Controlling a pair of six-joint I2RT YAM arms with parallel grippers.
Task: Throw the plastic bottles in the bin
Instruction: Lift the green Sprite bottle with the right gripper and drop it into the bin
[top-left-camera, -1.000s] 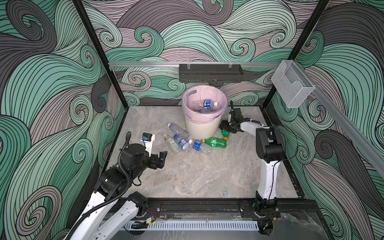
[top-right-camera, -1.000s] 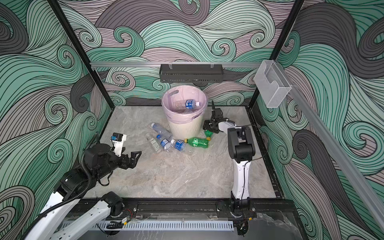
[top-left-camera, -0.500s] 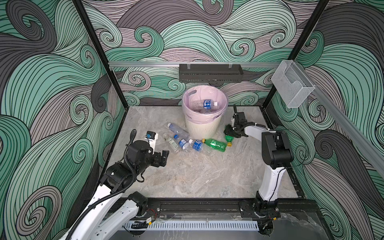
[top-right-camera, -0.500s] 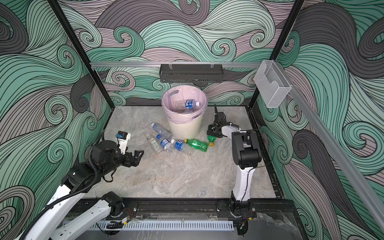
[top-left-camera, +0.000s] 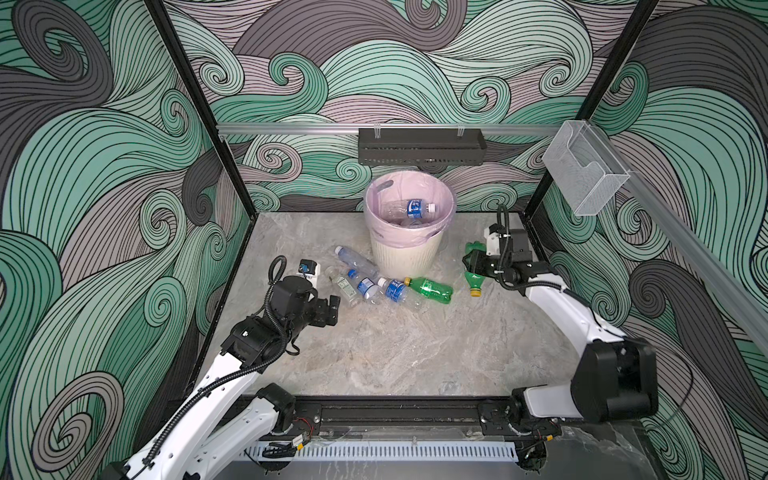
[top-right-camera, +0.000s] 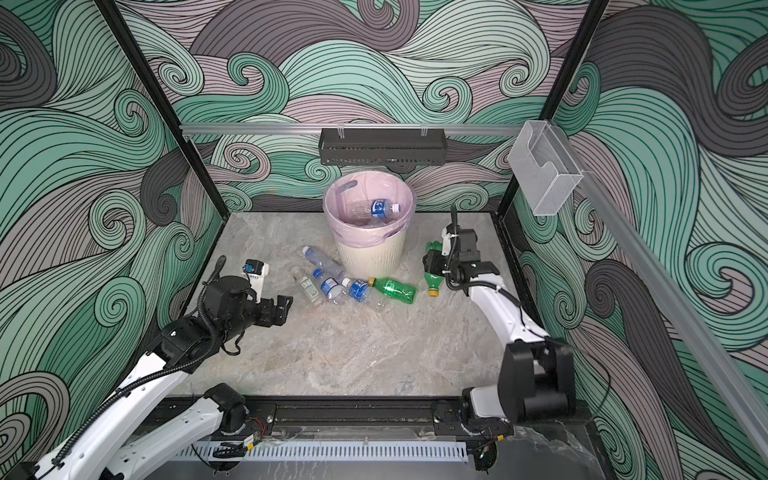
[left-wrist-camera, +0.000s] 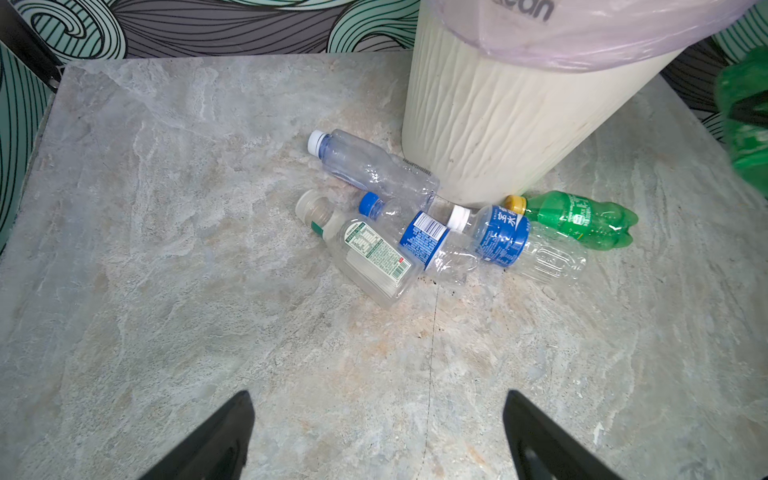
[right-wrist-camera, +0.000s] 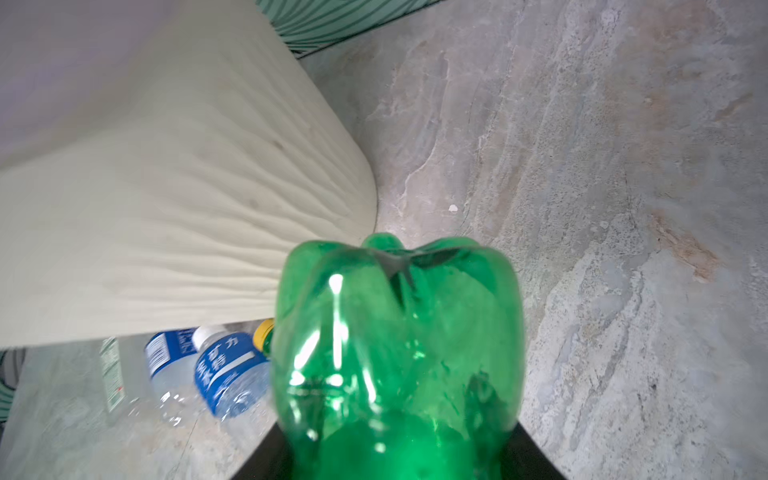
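five small plastic bottles lie in a loose row on the grey marbled tabletop (top-left-camera: 395, 353). the left hand (top-left-camera: 330, 309) hovers just left of them, jaws spread wide, nothing between them. nearest to it is a squat clear bottle with a green-and-white label (left-wrist-camera: 374, 257). then come a bare clear bottle with a white cap (top-left-camera: 355, 259), a clear bottle with a blue cap and blue label (top-left-camera: 365, 286), a clear bottle with a white cap and blue label (top-left-camera: 395, 289), and a flat-lying green bottle with a yellow cap (top-left-camera: 432, 289), base pointing right.

behind them stands the round cream ribbed bin with a pink liner (top-left-camera: 401, 257), with one blue-labelled bottle (top-left-camera: 409, 208) inside it.

right of the bin, the right hand (top-left-camera: 473, 266) is clamped across a second green bottle (right-wrist-camera: 395, 353). its long axis runs front to back in both top views, yellow cap toward the near edge, lobed base toward the back wall; how steeply it tilts i cannot tell. the bin's mouth lies to the left of this bottle and, by my reading, above it, so the carry probably has to rise before crossing the rim.
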